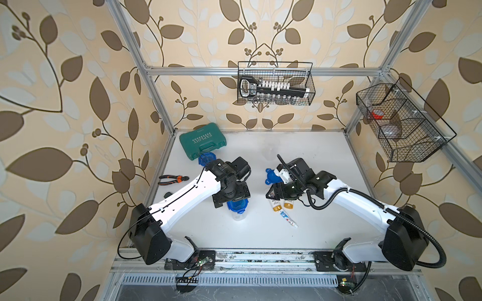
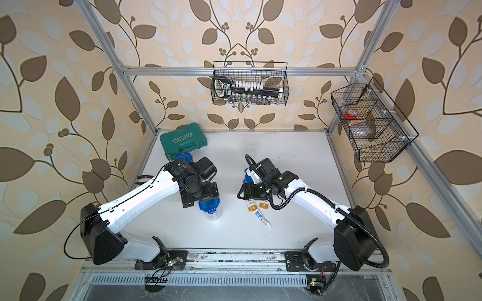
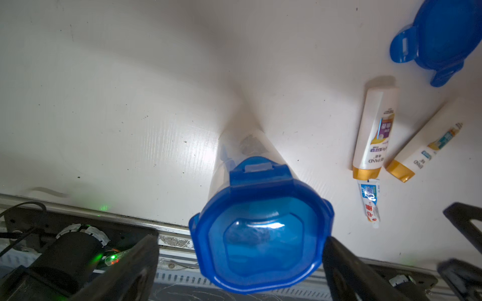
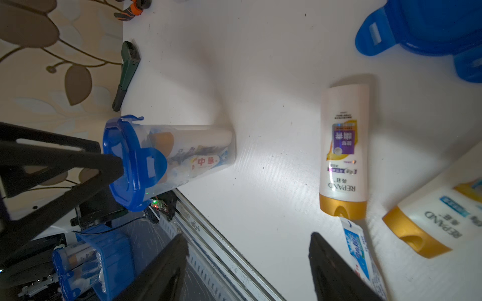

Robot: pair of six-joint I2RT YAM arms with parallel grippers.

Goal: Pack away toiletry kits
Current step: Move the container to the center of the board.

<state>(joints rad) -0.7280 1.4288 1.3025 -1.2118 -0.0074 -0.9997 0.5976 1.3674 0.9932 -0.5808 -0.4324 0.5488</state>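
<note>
Left wrist view: left hand (image 3: 241, 238) spread astride the blue-lidded jar (image 3: 245, 140) upright on the speckled white worktop (image 3: 104, 104); right hand (image 4: 249, 235) spread beside two bottles (image 4: 343, 146). Leaf-patterned wallpaper (image 1: 65, 65) walls the cell.

The left arm (image 1: 182, 192) and the right arm (image 1: 360, 200) reach from the near edge of the surface (image 1: 260, 234) toward its middle, wrists bent downward. The left gripper (image 3: 241, 238) has its jaws wide apart. The right gripper (image 4: 247, 235) is also open and grips nothing.
</note>
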